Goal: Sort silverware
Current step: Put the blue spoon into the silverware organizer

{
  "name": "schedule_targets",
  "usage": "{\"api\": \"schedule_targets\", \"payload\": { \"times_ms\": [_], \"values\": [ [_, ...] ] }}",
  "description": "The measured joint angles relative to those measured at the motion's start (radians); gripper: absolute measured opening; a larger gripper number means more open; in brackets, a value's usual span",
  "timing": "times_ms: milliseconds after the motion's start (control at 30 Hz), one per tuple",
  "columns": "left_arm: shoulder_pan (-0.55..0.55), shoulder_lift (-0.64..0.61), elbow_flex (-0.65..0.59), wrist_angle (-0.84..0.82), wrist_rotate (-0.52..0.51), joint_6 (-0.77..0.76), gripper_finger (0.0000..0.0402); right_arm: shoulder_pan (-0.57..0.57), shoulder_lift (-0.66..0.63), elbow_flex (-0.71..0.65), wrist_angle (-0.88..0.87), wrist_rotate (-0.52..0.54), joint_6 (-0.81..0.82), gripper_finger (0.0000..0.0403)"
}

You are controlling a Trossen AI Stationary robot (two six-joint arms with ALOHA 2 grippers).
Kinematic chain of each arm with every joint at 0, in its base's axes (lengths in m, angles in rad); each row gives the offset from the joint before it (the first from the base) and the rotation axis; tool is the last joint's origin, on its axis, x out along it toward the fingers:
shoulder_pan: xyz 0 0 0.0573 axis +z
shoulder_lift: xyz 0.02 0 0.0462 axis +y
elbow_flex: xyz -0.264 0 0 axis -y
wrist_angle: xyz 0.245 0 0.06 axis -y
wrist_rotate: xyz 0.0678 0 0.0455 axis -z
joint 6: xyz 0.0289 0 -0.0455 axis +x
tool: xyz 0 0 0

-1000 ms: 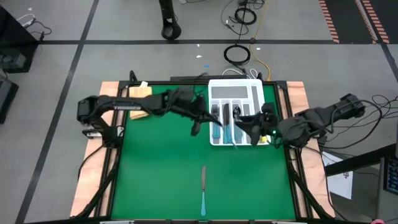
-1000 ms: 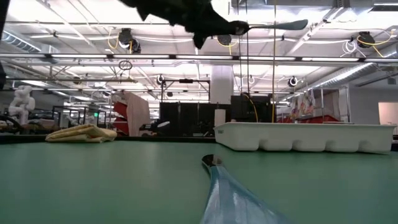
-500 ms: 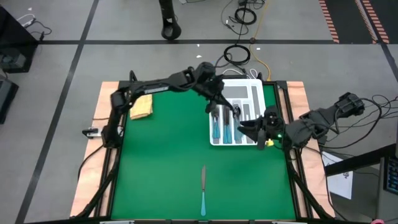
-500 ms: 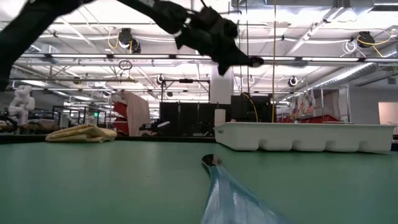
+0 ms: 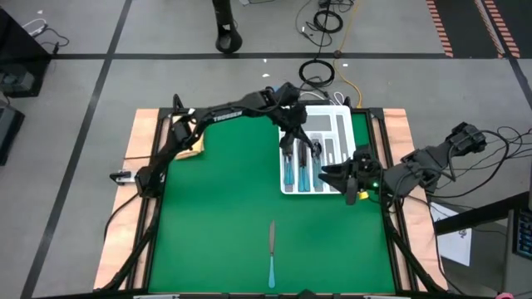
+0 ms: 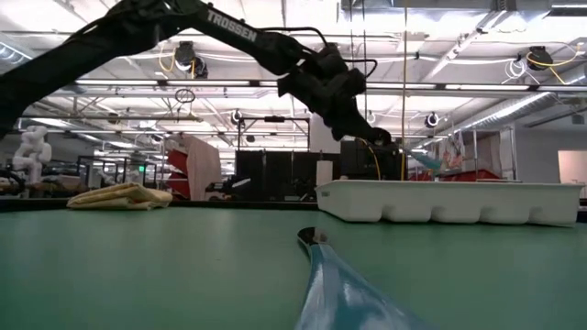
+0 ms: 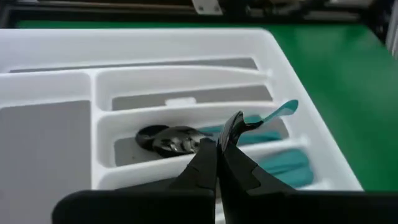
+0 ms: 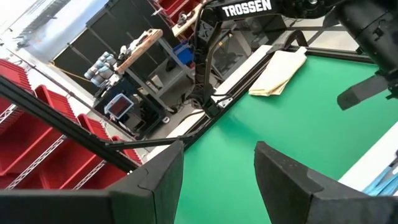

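My left gripper (image 5: 313,149) (image 7: 231,121) hangs over the white compartmented tray (image 5: 331,124), shut on one piece of silverware whose light-blue handle (image 6: 425,161) sticks out past the fingertips. Several more blue-handled pieces (image 5: 296,172) lie flat in the tray's compartments, with spoon heads (image 7: 168,140) showing in the left wrist view. One knife (image 5: 271,247) (image 6: 339,284) lies flat on the green table, near its near edge. My right gripper (image 5: 329,174) (image 8: 217,177) waits open at the tray's near right corner, touching nothing. My left gripper pinches a piece of silverware between its two shut fingers, coming from above and slanting down. The light-blue handle (image 7: 283,110) reaches out beyond the fingertips (image 7: 236,119); its dark metal head shows at the fingertips. The piece is lifted clear above the tray, its free handle end tilted downward.
A folded yellow cloth (image 5: 189,143) (image 6: 119,195) lies at the table's far left. The left arm (image 5: 224,112) spans the far half of the table. Open green surface (image 5: 216,224) lies between the knife and the left edge. Wooden boards border the table's left and right sides.
My left gripper has swung from left of the tray toward the table's far right, over the tray, and come down nearer to it, still shut on the piece. The carried piece has tipped from level to slanting down. My right gripper has stayed near the tray's corner.
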Motion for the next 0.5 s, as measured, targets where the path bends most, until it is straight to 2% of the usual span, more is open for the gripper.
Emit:
{"api": "schedule_targets", "payload": {
  "times_ms": [100,300,500],
  "values": [
    [-0.012,0.009,0.011,-0.033,-0.002,0.058,0.0002,0.000,0.005,0.000,0.000,0.000,-0.002,0.0183],
    [-0.052,0.009,0.013,0.029,-0.069,0.144,0.0002,0.000,0.026,0.000,-0.001,0.001,-0.011,0.0183],
    [-0.076,0.017,0.013,0.093,-0.106,0.154,0.0002,0.000,0.049,0.000,-0.001,0.001,-0.011,0.0183]
  ]
}}
